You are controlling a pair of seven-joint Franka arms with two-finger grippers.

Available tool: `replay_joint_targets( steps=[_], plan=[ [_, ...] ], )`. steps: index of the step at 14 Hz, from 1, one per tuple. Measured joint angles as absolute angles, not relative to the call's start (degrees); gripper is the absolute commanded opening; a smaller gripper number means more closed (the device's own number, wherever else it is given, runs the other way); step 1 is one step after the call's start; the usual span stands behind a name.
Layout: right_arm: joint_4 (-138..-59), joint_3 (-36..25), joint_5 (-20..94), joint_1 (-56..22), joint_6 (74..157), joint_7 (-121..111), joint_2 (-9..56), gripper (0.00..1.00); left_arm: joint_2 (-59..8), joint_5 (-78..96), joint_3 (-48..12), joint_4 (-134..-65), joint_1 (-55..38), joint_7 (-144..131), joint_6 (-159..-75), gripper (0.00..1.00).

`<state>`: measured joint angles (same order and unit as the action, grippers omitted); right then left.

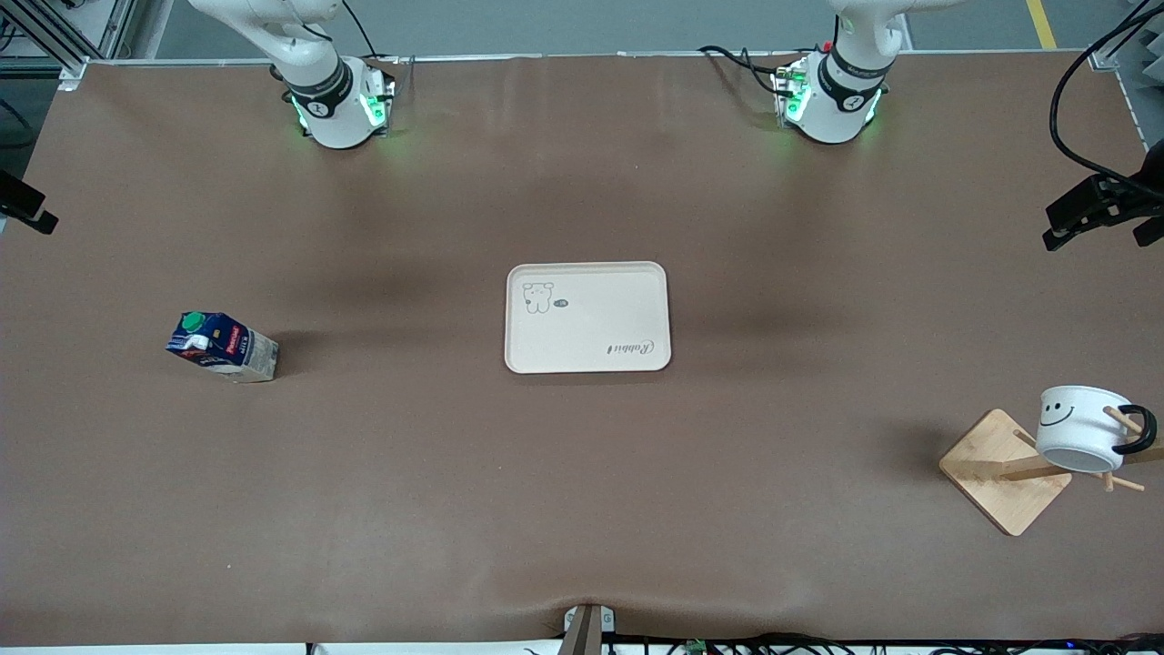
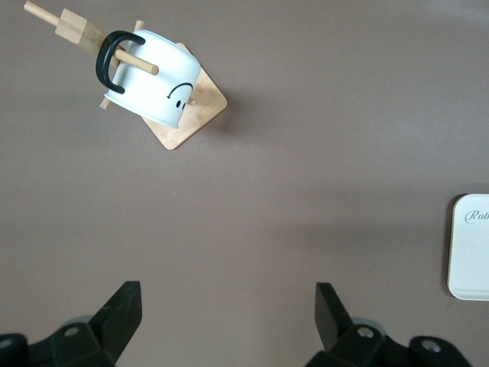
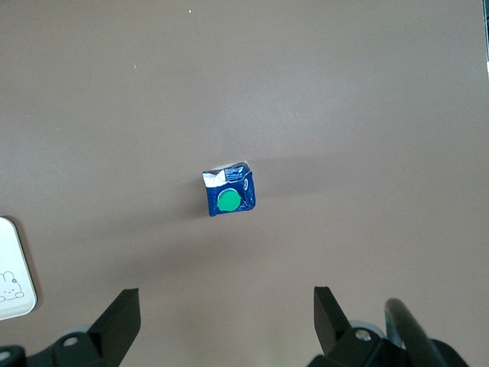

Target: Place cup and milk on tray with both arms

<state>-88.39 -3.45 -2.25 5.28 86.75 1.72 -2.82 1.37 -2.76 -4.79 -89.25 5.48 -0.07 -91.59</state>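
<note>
The cream tray [image 1: 587,350] lies at the table's middle; its edge shows in the left wrist view [image 2: 467,245] and the right wrist view [image 3: 14,275]. The white cup [image 1: 1082,428] with a smiley face hangs by its black handle on a wooden rack peg near the left arm's end, also in the left wrist view [image 2: 157,88]. The blue milk carton [image 1: 221,346] with a green cap stands near the right arm's end, also in the right wrist view [image 3: 229,191]. My left gripper [image 2: 228,310] is open, high over bare table. My right gripper [image 3: 225,310] is open, high above the milk's area.
The wooden rack with a square base [image 1: 1005,468] and pegs holds the cup near the table's end. My black left gripper is over the table's left-arm end. The arm bases [image 1: 341,105] stand at the table's back edge.
</note>
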Motion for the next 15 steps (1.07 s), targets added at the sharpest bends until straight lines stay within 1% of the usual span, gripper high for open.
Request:
replay_joint_targets(
  steps=[9, 12, 15],
  plan=[
    [-88.4, -3.6, -2.3, 5.3, 86.7, 1.7, -2.8, 1.0, 1.4, -2.8, -4.5, -89.3, 6.2, -0.1, -91.8, 1.0],
    [-88.4, -3.6, -2.3, 5.3, 86.7, 1.7, -2.8, 1.0, 1.4, -2.5, -4.3, -90.0, 8.6, -0.3, -94.0, 1.0],
    [-88.4, -3.6, -2.2, 5.3, 86.7, 1.7, -2.8, 1.0, 1.4, -0.2, -4.2, -92.2, 10.8, -1.6, -97.8, 1.0]
  ],
)
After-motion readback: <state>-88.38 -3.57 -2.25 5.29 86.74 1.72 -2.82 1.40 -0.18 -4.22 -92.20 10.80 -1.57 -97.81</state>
